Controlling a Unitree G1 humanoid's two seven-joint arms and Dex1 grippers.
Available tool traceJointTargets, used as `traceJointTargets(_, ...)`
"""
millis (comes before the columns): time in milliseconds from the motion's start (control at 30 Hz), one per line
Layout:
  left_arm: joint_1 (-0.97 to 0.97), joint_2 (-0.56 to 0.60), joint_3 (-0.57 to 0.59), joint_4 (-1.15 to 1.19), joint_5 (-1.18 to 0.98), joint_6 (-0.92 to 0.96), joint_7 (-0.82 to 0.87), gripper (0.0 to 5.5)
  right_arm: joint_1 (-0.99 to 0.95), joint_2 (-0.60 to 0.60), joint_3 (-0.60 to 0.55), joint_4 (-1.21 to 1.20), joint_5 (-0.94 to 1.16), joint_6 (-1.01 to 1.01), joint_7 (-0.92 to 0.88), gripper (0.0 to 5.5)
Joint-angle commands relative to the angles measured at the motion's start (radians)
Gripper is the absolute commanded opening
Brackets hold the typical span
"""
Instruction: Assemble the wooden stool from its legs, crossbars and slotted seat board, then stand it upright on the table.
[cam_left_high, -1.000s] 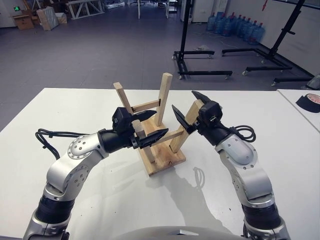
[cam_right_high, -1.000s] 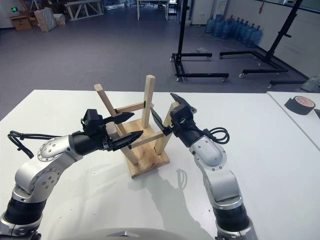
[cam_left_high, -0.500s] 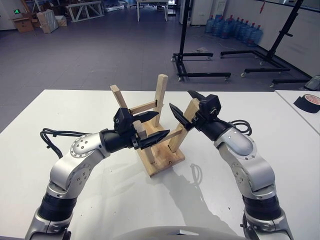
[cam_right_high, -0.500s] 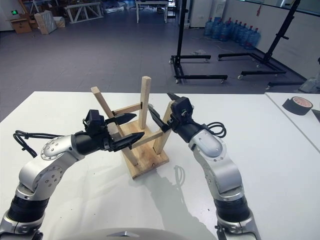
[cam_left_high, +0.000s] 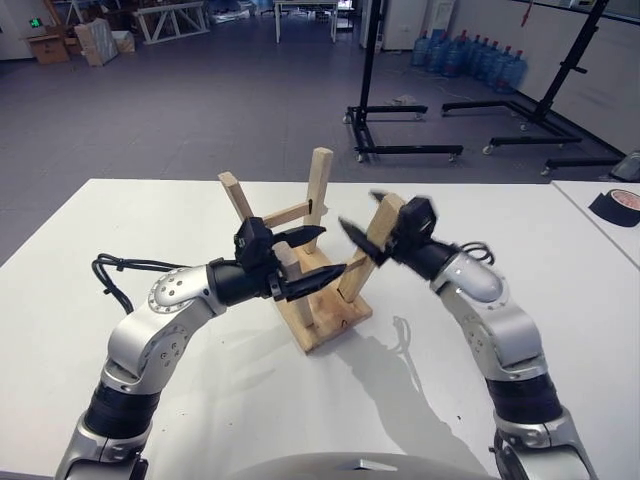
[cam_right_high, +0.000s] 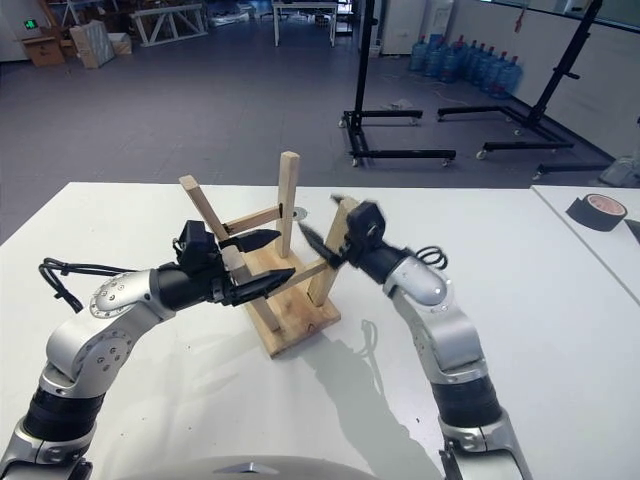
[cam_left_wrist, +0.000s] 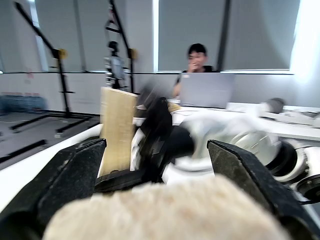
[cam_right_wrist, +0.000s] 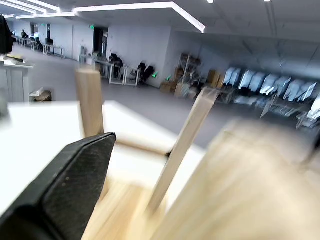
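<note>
The wooden stool (cam_left_high: 322, 318) rests upside down on the white table (cam_left_high: 560, 300), seat board flat and legs pointing up, joined by crossbars (cam_left_high: 290, 213). My left gripper (cam_left_high: 335, 250) is open, its fingers straddling the near left leg (cam_left_high: 290, 268); in the left wrist view that leg (cam_left_wrist: 165, 210) lies between the fingers (cam_left_wrist: 65, 175). My right gripper (cam_left_high: 358, 212) is open beside the right leg (cam_left_high: 368, 252), one finger on each side of it. The right wrist view has one black finger (cam_right_wrist: 70, 185) and the blurred leg (cam_right_wrist: 245, 190) close by.
A black cable (cam_left_high: 110, 272) trails on the table by my left arm. A roll of black tape (cam_left_high: 615, 205) lies on the neighbouring table to the right. Black wheeled stands (cam_left_high: 400, 110) are on the floor beyond the far edge.
My right gripper has swung down a little beside the right leg and is blurred. My left gripper has pushed a little further along the near left leg.
</note>
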Motion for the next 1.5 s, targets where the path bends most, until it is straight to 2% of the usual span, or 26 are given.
traceJointTargets(33,-0.014,0.004,0.016,-0.019,-0.019,0.019,0.005,3.70,-0.023,0.001,0.004,0.004,-0.017,-0.015,0.016,3.92)
traceJointTargets(167,-0.005,0.015,0.039,-0.030,-0.031,0.022,-0.002,3.70,-0.053,0.003,-0.012,0.012,-0.041,-0.045,0.001,3.92)
traceJointTargets(333,0.011,0.029,0.084,-0.068,-0.096,0.020,-0.029,3.70,-0.068,-0.051,0.001,0.083,-0.151,-0.136,0.020,3.92)
traceJointTargets(567,-0.008,0.009,0.249,-0.084,-0.374,0.038,-0.002,3.70,-0.136,-0.152,0.050,0.289,-0.345,-0.350,0.055,3.92)
traceJointTargets(667,-0.016,0.012,0.275,-0.089,-0.429,0.036,0.004,3.70,-0.235,-0.186,0.092,0.429,-0.484,-0.508,0.011,3.92)
traceJointTargets(833,-0.005,0.011,0.257,-0.106,-0.456,0.038,0.003,3.70,-0.437,-0.184,0.107,0.658,-0.590,-0.675,-0.133,3.92)
traceJointTargets(967,-0.010,0.013,0.242,-0.101,-0.446,0.036,0.004,3.70,-0.523,-0.169,0.062,0.803,-0.526,-0.711,-0.106,3.92)
traceJointTargets(1133,-0.007,0.020,0.238,-0.095,-0.436,0.033,-0.007,3.70,-0.459,-0.144,0.017,0.846,-0.400,-0.642,0.012,3.92)
traceJointTargets(1267,0.003,0.025,0.247,-0.102,-0.440,0.034,-0.007,3.70,-0.381,-0.127,-0.049,0.728,-0.282,-0.558,0.048,3.92)
traceJointTargets(1500,0.026,0.021,0.253,-0.101,-0.438,0.027,-0.005,3.70,-0.341,-0.126,-0.240,0.391,0.003,-0.296,0.057,3.92)
